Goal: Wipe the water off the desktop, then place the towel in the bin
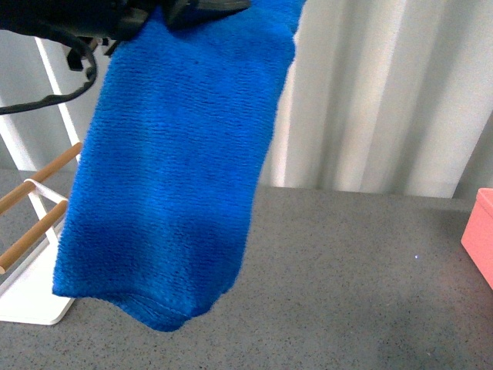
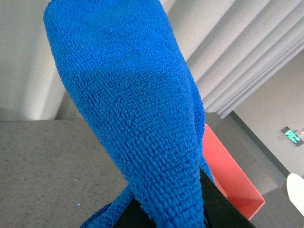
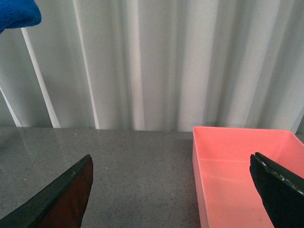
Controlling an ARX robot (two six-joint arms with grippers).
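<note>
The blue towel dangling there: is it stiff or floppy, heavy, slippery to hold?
Probably floppy: the towel hangs limp from its top edge and drapes in a soft fold. It is likely light, though its lower part looks darker, perhaps damp and a bit heavier. The fluffy ribbed pile should grip rather than slip.

Both wrist cameras see the towel (image 3: 16,14) and bin (image 3: 237,161).

The desktop (image 1: 347,262) bears a white tray (image 1: 31,304) left and the bin (image 1: 481,231) right.
</note>
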